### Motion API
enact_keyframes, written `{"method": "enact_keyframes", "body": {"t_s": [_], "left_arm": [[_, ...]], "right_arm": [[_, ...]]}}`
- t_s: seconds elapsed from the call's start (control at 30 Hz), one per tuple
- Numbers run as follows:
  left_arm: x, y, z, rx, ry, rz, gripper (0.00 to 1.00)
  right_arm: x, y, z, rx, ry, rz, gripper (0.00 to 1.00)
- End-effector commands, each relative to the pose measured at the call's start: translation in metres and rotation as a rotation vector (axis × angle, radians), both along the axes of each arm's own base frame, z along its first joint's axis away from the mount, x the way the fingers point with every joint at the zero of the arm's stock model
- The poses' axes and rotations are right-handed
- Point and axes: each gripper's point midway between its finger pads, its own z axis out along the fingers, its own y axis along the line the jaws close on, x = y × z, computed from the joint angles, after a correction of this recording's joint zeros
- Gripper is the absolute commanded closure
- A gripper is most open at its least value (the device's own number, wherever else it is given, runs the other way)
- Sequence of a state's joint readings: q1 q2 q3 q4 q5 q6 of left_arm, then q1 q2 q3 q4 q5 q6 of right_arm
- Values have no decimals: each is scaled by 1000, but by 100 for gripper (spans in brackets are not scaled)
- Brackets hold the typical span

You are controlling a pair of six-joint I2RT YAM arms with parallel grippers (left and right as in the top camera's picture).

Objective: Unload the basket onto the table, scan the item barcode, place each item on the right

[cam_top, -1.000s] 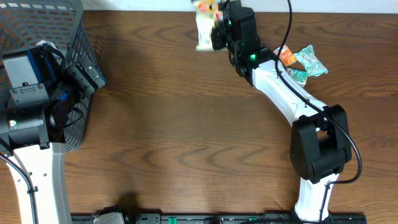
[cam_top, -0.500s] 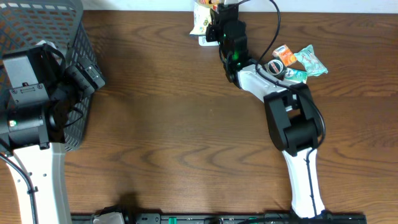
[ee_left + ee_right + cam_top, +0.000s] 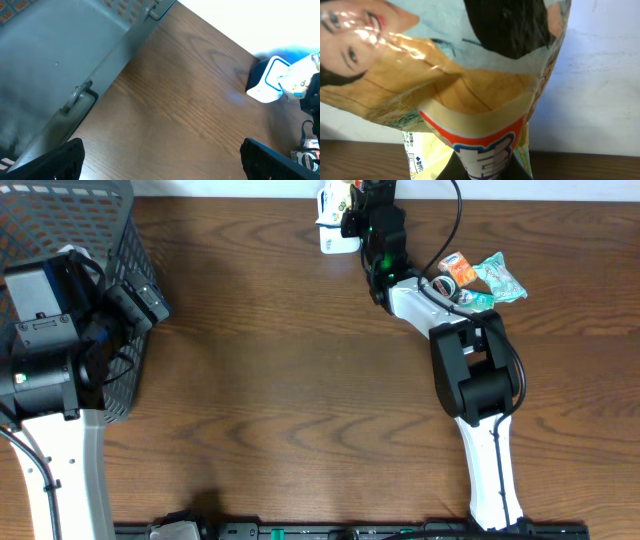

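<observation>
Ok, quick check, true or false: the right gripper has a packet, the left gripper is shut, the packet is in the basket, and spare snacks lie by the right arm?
1. The right gripper holds a packet: true.
2. The left gripper is shut: false, it is wide open and holds nothing.
3. The packet is in the basket: false, it is held up at the scanner by the table's far edge.
4. Spare snacks lie beside the right arm: true.
</observation>
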State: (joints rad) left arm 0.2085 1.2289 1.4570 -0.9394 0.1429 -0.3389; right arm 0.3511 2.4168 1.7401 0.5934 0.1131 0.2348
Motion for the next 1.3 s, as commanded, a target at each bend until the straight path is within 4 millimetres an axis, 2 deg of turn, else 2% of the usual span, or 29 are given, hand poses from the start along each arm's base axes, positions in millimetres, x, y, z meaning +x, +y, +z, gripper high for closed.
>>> {"method": "enact_keyframes", "body": {"t_s": [0.0, 0.07, 0.17, 0.3, 0.4, 0.47, 0.5, 0.57, 0.6, 0.63, 0.67, 0.7, 0.73, 0.77, 0.8, 0.87, 0.93, 1.0, 1.07, 1.13, 1.2, 1.27], "left_arm": [[-1, 3, 0, 15, 3, 2, 2], [-1, 3, 0, 15, 4, 2, 2], [-1, 3, 0, 15, 3, 2, 2], [-1, 3, 0, 15, 4, 2, 2], [-1, 3, 0, 15, 3, 2, 2], [-1, 3, 0, 15, 3, 2, 2], [-1, 3, 0, 15, 3, 2, 2], [-1, 3, 0, 15, 3, 2, 2], [-1, 3, 0, 15, 3, 2, 2], [-1, 3, 0, 15, 3, 2, 3], [-1, 3, 0, 15, 3, 2, 2], [-1, 3, 0, 15, 3, 2, 2], [-1, 3, 0, 15, 4, 2, 2], [-1, 3, 0, 15, 3, 2, 2], [-1, 3, 0, 15, 3, 2, 2], [-1, 3, 0, 15, 4, 2, 2], [-1, 3, 0, 15, 3, 2, 2], [-1, 3, 0, 15, 3, 2, 2], [-1, 3, 0, 15, 3, 2, 2], [-1, 3, 0, 15, 3, 2, 2], [-1, 3, 0, 15, 3, 2, 2], [-1, 3, 0, 15, 3, 2, 2]], "right_arm": [[4, -34, 74, 35, -95, -69, 99], [4, -56, 86, 23, -78, -123, 99], [-2, -110, 101, -112, -4, -244, 99], [-16, -175, 94, -354, 145, -309, 99], [-39, -243, 67, -525, 340, -342, 99], [-58, -286, 40, -592, 490, -355, 99], [-66, -301, 30, -604, 542, -362, 99], [-93, -356, 0, -604, 703, -412, 99], [-100, -369, -7, -597, 736, -427, 99], [-113, -393, -16, -582, 788, -455, 99], [-117, -401, -19, -576, 806, -464, 98], [-131, -422, -28, -556, 857, -492, 73], [-135, -430, -31, -549, 874, -502, 54], [-145, -442, -37, -538, 906, -517, 46], [-151, -450, -39, -530, 926, -527, 41], [-163, -465, -44, -493, 957, -562, 10], [-168, -469, -47, -450, 967, -562, 1], [-168, -463, -51, -416, 968, -516, 1], [-163, -446, -55, -360, 957, -422, 1], [-156, -418, -58, -289, 933, -298, 3], [-148, -379, -57, -190, 894, -129, 5], [-143, -350, -52, -115, 856, -11, 10]]}}
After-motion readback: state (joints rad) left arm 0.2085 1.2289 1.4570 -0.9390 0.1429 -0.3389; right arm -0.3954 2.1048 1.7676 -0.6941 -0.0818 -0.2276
